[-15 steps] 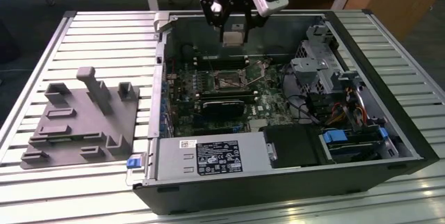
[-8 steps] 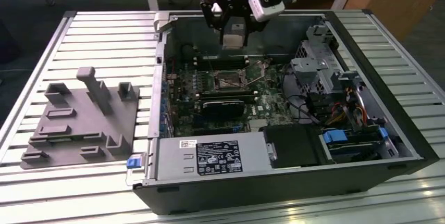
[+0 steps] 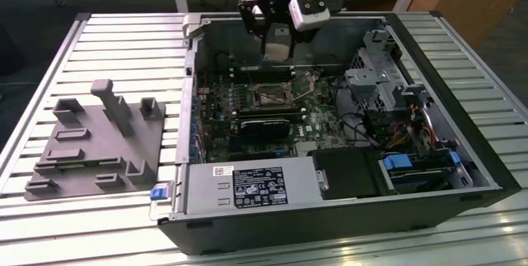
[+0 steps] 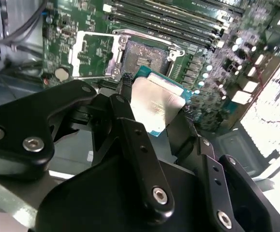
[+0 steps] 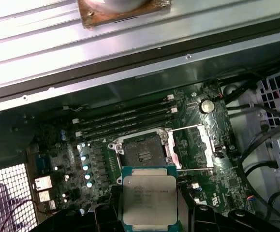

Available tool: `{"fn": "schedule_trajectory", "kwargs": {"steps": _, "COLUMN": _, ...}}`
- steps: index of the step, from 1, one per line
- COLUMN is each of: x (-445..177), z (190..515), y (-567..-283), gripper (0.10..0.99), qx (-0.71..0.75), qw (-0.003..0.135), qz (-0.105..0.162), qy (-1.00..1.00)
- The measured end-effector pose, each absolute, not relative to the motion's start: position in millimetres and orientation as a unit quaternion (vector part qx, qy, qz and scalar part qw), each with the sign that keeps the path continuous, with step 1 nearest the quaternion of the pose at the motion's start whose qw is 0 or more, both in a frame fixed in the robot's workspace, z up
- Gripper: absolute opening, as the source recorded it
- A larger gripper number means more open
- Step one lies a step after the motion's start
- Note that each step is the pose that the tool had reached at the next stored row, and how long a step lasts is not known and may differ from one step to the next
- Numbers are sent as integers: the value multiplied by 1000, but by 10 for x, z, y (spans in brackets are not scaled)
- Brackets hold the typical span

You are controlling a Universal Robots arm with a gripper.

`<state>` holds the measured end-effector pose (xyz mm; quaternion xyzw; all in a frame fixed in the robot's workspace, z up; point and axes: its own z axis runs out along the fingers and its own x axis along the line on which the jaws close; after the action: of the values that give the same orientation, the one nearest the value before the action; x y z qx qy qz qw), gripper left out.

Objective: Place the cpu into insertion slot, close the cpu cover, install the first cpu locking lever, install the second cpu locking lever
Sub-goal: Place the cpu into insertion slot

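Sitting at the left of the exterior view is a grey fixture plate on the slatted surface. Moving right, there's the open computer case, and at upper centre the gripper hovers over the motherboard, clamped on the cpu. The insertion slot lies bare just beyond the chip, with the cpu cover flipped open beside it.
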<state>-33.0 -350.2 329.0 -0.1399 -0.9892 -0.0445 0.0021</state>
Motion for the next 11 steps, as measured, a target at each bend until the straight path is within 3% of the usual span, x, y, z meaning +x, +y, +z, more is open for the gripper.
{"fn": "schedule_trajectory", "kwargs": {"steps": 11, "x": -330, "z": 3187, "y": -3502, "gripper": 537, "qx": -238, "qw": -2, "qz": -45, "qy": -970}}
